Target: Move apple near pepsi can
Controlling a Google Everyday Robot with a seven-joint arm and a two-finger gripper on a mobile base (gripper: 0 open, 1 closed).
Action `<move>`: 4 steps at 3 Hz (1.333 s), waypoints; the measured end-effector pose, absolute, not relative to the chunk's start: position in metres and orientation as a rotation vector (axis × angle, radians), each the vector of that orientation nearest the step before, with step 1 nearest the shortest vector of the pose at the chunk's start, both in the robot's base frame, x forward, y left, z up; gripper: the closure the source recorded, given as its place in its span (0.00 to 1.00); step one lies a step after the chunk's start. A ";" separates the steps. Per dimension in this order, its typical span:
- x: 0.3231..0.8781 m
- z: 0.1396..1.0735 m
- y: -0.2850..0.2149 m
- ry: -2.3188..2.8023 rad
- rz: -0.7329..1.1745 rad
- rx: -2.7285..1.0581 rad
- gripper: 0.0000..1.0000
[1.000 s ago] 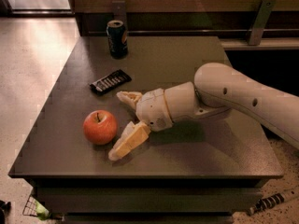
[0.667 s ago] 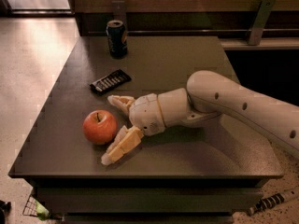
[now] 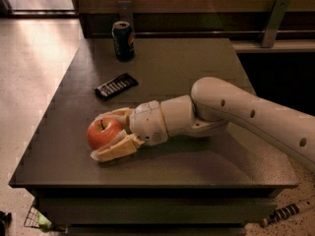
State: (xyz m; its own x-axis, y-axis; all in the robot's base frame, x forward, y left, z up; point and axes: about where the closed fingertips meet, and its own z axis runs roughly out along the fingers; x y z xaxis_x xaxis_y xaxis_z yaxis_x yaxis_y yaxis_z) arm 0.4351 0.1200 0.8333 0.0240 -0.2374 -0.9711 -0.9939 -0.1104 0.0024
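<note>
At front left of table [image 3: 197, 63], has apple [image 3: 102, 132] between both fingers of gripper [image 3: 97, 137], well apart from pepsi can [image 3: 122, 41] at back.

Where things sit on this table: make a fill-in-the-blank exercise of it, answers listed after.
1. The gripper, low over the front left of the table, has a finger on each side of the ___.
2. The pepsi can stands ___ near the table's far edge.
3. Between the apple and the pepsi can lies a flat ___ bar with white lettering.
Missing words: apple; upright; black.
</note>
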 end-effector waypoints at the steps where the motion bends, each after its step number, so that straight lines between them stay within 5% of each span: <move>1: 0.434 0.834 0.121 1.320 1.160 -1.478 0.71; 2: 0.432 0.835 0.124 1.316 1.162 -1.484 1.00; 4: 0.456 0.849 0.115 1.299 1.153 -1.483 1.00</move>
